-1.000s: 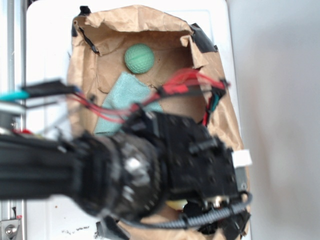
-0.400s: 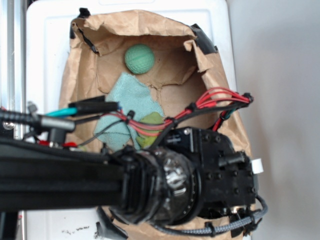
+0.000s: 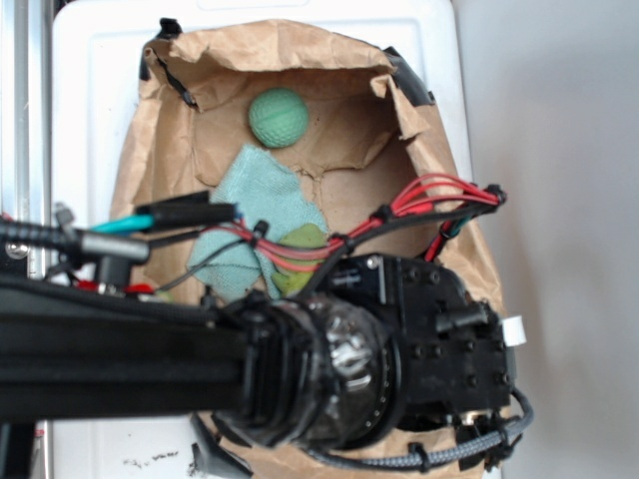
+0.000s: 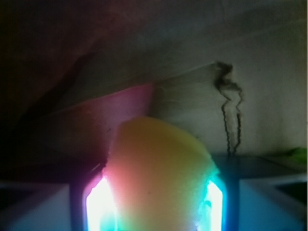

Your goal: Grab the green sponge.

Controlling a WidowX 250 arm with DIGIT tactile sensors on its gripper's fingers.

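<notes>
Gripping looks done: wrist view shows the green sponge (image 4: 159, 178), actually yellow foam, wedged between the two lit fingers (image 4: 98, 204), jaws clenched on both its sides. The exterior view hides the sponge under the arm. To finish well, I'd keep the squeeze steady and lift straight up, clear of the bag wall. Count, largest first: one brown paper bag (image 3: 160, 160) on the white lid (image 3: 95, 110), one gripper (image 4: 156, 207), one teal cloth (image 3: 262, 195), one dimpled green ball (image 3: 279, 117), one lime-green fuzzy thing (image 3: 300, 239) partly hidden by wires.
</notes>
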